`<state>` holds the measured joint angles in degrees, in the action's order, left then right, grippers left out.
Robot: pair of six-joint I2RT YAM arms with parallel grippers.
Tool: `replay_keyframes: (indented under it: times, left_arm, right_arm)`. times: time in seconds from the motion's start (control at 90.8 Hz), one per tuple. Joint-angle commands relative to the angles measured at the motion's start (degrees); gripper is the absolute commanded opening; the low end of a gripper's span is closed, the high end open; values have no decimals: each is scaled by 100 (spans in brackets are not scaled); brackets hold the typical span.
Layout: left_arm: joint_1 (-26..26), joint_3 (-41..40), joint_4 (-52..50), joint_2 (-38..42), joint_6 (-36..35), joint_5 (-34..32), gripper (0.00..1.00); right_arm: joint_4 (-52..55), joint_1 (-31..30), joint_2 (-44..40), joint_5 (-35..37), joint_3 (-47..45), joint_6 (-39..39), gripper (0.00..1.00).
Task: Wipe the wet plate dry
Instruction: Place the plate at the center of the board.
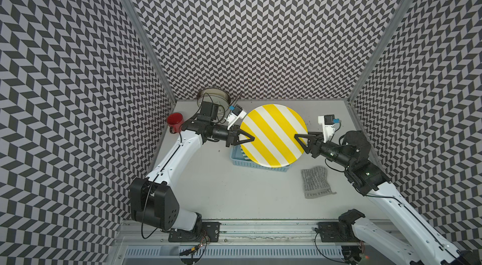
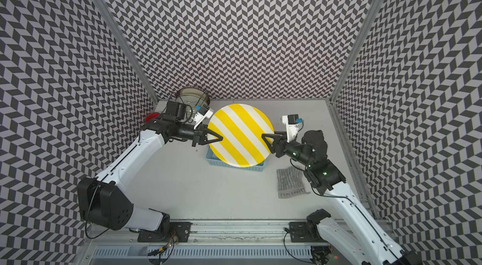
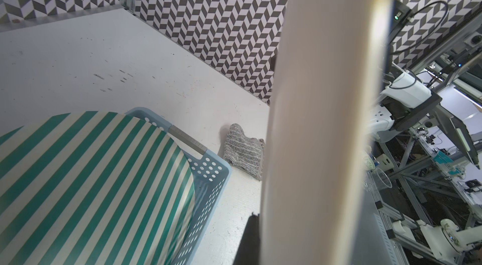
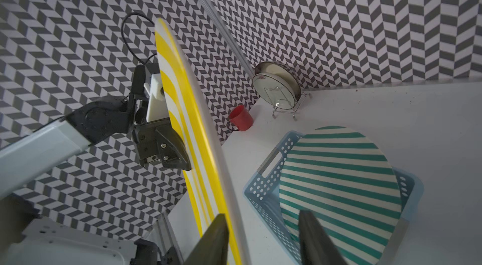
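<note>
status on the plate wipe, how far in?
Done: the yellow plate is up, held over the basket. In hand: the left gripper is shut on one rim; the right gripper straddles the opposite rim, jaws open, not yet closed on it. Left: passing the plate to the right gripper and setting it down. The cloth lies on the table, in neither gripper.
</note>
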<state>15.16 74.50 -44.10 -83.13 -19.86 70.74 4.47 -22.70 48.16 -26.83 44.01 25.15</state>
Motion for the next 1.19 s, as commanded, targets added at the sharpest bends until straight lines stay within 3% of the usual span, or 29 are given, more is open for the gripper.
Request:
replay_keyframes:
  times: [0.0, 0.088, 0.165, 0.209, 0.264, 0.319, 0.353, 0.507, 0.573, 0.782, 0.925, 1.179]
  left_arm:
    - [72, 223, -229, 135, -343, 353, 0]
    - [84, 251, -230, 96, -343, 299, 7]
    - [84, 315, -218, 83, -336, 192, 20]
    - [84, 375, -175, 72, -299, 23, 34]
    - [81, 452, 6, 84, -90, -350, 59]
    - [37, 504, 238, 127, 155, -859, 92]
    - [-5, 512, 420, 174, 267, -1248, 99]
    - [-440, 351, 1325, 505, 1142, -2897, 100]
    - [-740, 196, 1612, 612, 1430, -3311, 100]
    - [-1210, -426, 1567, 794, 777, -4540, 100]
    - [-1577, -1240, 1806, 961, 596, -4986, 100]
    - [-1797, -2335, 2576, 989, 646, -5384, 100]
  right_arm:
    - [-651, 49, -194, -192, -171, 71, 19]
    - [-786, 81, -223, -103, -215, 221, 0]
    - [-898, 142, -184, -22, -220, 383, 0]
    - [-967, 210, -146, 31, -202, 475, 0]
    - [-1083, 349, -112, 99, -166, 603, 0]
    - [-1211, 529, -99, 192, -126, 775, 0]
    - [-1272, 683, -81, 272, -74, 893, 0]
    - [-1323, 1496, 262, 664, 253, 1574, 0]
    - [-1281, 1876, 449, 940, 315, 1945, 0]
    - [-1783, 2913, 1484, 1142, 27, 3130, 0]
    - [-2523, 3368, 2266, 1238, -126, 3249, 0]
    - [-2603, 3943, 3767, 840, 382, 3151, 0]
